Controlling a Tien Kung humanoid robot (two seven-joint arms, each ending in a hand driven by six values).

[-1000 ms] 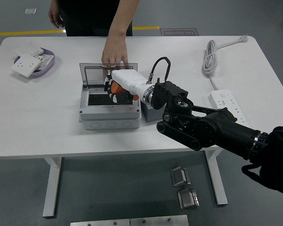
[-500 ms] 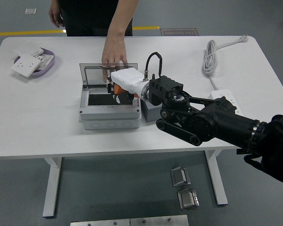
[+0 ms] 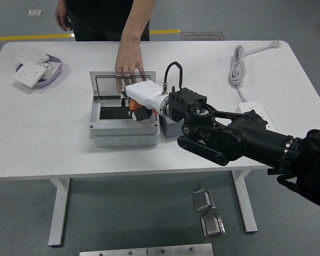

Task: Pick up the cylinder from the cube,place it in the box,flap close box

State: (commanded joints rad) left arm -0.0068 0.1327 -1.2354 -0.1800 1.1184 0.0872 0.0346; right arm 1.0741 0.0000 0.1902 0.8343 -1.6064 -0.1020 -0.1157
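Note:
My right hand [image 3: 133, 108], in a white shell, reaches in from the right and hangs over the open grey box [image 3: 122, 136]. Its fingers are curled on the orange cylinder [image 3: 133, 104], which shows only as a small patch under the palm, low over the box's dark inside. The grey cube [image 3: 169, 128] stands just right of the box, partly hidden by my forearm. At the far side a person's hand [image 3: 129, 60] rests with its fingertips on the box's raised clear lid [image 3: 104, 85]. My left arm does not show.
A purple tray [image 3: 52, 77] with white socket plates sits at the back left. A white power strip [image 3: 254, 115] and its coiled cable [image 3: 238, 64] lie on the right. Metal parts lie on the floor below the table.
My right wrist has turned and the hand has sunk a little into the box opening with the cylinder. The person's hand has stayed on the lid.

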